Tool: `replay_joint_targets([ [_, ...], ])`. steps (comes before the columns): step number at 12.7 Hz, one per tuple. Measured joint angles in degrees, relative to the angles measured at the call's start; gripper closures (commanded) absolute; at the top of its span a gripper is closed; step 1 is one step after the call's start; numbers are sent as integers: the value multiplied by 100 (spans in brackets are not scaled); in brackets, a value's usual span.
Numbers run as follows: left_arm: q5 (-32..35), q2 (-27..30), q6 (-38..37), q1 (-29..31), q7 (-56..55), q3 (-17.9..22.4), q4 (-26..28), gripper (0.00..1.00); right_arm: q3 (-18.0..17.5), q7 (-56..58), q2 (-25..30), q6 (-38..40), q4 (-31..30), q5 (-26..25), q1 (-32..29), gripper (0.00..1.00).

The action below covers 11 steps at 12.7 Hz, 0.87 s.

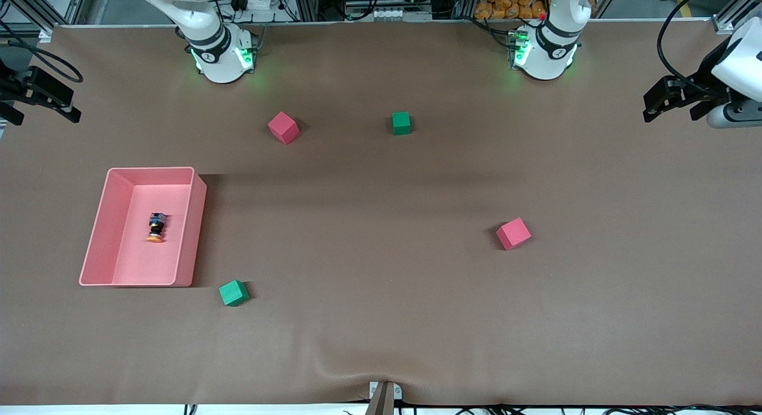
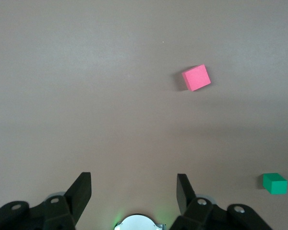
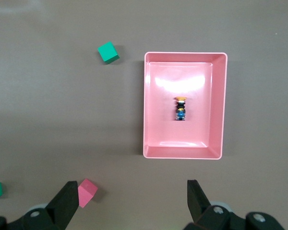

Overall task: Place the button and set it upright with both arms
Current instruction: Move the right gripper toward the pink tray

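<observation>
Jaws were spread wide on both sides, nothing between them. The left gripper [image 2: 134,194] hung high over the left arm's end of the table, its two black fingers [image 2: 80,191] parted above bare brown cloth; in the front view the left gripper [image 1: 658,102] showed at the table's edge there, the arm folded back with its white wrist up and out past that edge. The right gripper [image 3: 132,203] was released too, fingers [image 3: 67,201] wide apart, and in the front view it [image 1: 50,99] sat at the right arm's end of the table near the corner by the bases, held up in the air. Both arms waited, drawn out to the ends.

The button [image 1: 156,227] lay on its side on the floor of the pink tray [image 1: 98,230], orange cap pointing toward the front edge of the table; the right wrist view caught the button [image 3: 181,109] near the middle of the tray [image 3: 218,105]. The tray sat toward the right arm's end. A green cube [image 1: 233,293] rested just off the tray's front corner, close to the front edge. A red cube [image 1: 283,127] and a second green cube [image 1: 401,122] sat apart from each other toward the base edge, between the two bases. Another red cube [image 1: 513,233] stood toward the left arm's end, mid-table.
</observation>
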State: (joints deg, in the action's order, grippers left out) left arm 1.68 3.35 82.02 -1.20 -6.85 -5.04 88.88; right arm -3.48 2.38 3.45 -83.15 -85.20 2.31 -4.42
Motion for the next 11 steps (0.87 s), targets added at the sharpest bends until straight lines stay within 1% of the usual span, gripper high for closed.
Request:
replay_joint_targets([
  [11, -36, -7, 0, -1, 7, -4, -7, 20, -21, -1, 0, 213, -15, 35, 46, 0],
])
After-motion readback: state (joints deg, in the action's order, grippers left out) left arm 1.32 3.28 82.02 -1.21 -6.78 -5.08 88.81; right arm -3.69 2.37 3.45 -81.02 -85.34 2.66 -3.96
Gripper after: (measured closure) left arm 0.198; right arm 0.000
